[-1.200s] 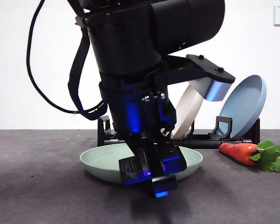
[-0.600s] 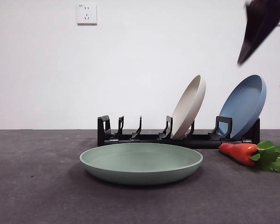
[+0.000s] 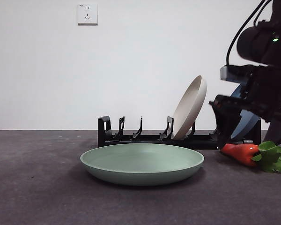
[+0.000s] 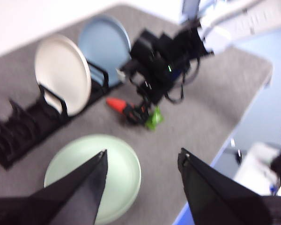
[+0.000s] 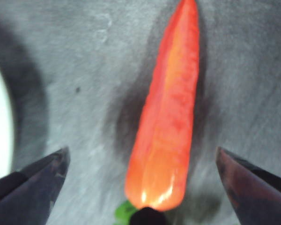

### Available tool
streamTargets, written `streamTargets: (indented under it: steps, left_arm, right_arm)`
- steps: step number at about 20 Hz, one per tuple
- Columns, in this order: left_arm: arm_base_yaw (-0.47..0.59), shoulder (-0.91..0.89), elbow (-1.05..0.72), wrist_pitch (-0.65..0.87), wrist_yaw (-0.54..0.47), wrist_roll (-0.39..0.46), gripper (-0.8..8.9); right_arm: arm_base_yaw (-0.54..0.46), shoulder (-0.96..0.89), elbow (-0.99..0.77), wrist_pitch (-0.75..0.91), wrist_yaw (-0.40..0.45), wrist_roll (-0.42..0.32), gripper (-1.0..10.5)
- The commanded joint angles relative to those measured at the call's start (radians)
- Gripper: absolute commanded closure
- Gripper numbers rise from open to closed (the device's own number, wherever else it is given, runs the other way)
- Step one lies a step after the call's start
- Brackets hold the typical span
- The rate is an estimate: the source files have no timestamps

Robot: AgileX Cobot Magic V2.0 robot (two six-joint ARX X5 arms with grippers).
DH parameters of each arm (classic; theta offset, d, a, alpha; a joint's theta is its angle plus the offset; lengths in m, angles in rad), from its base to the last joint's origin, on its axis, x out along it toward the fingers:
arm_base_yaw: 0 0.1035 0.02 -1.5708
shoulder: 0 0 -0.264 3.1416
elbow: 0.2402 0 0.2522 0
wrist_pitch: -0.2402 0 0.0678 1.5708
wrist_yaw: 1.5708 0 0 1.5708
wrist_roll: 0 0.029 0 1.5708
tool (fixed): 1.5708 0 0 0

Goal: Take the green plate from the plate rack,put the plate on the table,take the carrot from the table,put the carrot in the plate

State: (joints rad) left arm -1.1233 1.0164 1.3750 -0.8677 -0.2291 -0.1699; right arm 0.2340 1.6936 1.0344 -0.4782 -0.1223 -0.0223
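Green plate (image 4: 93,171) flat on table (image 4: 196,112); carrot (image 4: 118,105) beyond

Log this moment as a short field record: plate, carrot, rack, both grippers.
plate: green plate lies flat on the table, in front of the rack
carrot: carrot lies on the table, not gripped
rack: holds a beige plate and a blue plate
right gripper: right gripper open, jaws either side of the carrot
left gripper: left gripper open, high above the table, holds nothing
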Motion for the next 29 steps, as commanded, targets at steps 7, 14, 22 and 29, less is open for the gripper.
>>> streamTargets:
  steps: [7,14,22,29]
  left_arm:
    - [-0.003,0.001,-0.005,-0.140,0.002,-0.018,5.58]
    - [-0.003,0.001,-0.005,-0.202,-0.002,-0.017,5.58]
    - [-0.003,0.001,-0.005,-0.211,0.000,-0.013,5.58]
    - [-0.003,0.001,-0.005,-0.224,0.002,-0.014,5.58]
  right_arm:
    - [0.016,0.039,0.003,0.021,0.050,0.017,9.7]
    - [0.038,-0.108,0.003,-0.025,0.042,0.018,9.6]
    - [0.327,-0.256,0.003,0.051,0.021,0.130,9.6]
    - [0.492,-0.047,0.003,0.157,0.029,0.164,9.6]
